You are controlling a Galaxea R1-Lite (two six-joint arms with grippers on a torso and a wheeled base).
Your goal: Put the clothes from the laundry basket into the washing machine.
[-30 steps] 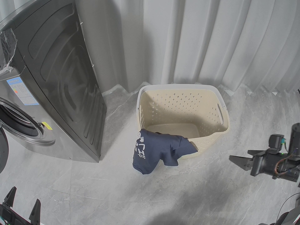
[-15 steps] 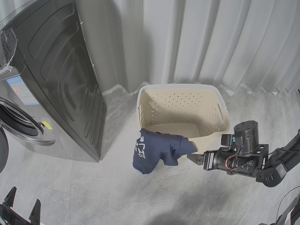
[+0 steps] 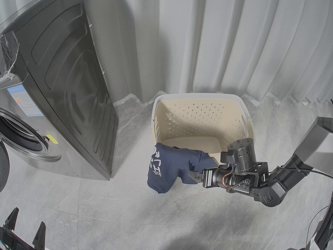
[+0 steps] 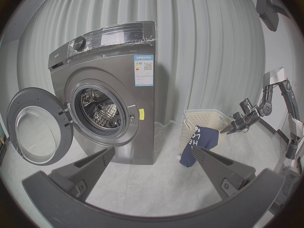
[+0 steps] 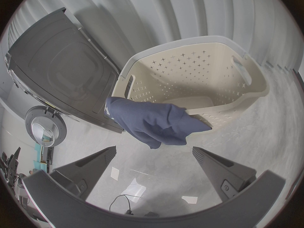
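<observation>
A navy T-shirt (image 3: 173,167) is seen draped over the near rim of the laundry basket (image 3: 201,96), hanging down its outer wall. It is yet to be lifted and carried to the washing machine (image 3: 62,87), whose door (image 4: 38,125) is swung open. The right tool (image 3: 194,176) is held wide open at the shirt's sleeve, with nothing gripped. The left tool (image 3: 27,216), also spread and empty, is kept low, well apart from the basket.
</observation>
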